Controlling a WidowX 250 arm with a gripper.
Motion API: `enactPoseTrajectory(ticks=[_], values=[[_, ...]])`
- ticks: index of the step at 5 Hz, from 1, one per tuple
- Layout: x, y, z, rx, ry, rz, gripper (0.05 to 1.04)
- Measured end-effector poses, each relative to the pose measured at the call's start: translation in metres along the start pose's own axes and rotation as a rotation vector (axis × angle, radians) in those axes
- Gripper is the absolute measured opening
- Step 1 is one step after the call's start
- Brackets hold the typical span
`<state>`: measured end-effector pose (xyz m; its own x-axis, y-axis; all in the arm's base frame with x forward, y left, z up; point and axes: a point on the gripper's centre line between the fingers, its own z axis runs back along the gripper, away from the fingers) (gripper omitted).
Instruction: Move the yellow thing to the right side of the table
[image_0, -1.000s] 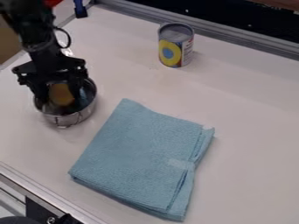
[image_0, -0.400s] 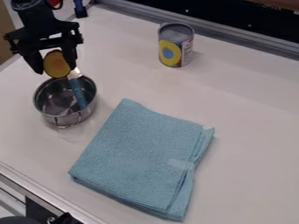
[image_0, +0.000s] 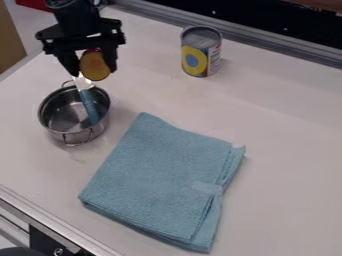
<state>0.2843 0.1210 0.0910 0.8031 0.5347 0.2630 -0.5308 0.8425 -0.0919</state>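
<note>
Currently at transfer stage: yellow thing (image_0: 95, 66), gripped in pincer (image_0: 93, 72); carriage to surface's (image_0: 287, 125) right side is next required.

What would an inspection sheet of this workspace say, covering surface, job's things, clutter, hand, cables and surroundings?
Surface: white table, no spill seen.
Job's things: yellow thing with a dark red edge, held off the table near the far rim of the steel pot.
Clutter: pot upright, a blue-handled utensil leaning in it; folded blue cloth; can upright near the far edge.
Hand: black hand, fingers either side of the yellow thing.
Cables: part of a black loop beside the wrist.
Surroundings: metal rail along the far edge, dark area beyond.
</note>
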Motion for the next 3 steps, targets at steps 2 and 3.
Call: enactPoseTrajectory(ticks=[2,3], values=[[-0.013,-0.054,-0.013,0.016,0.002,-0.039,0.774],[-0.023,-0.081,-0.034,0.039,0.002,-0.057,0.774]])
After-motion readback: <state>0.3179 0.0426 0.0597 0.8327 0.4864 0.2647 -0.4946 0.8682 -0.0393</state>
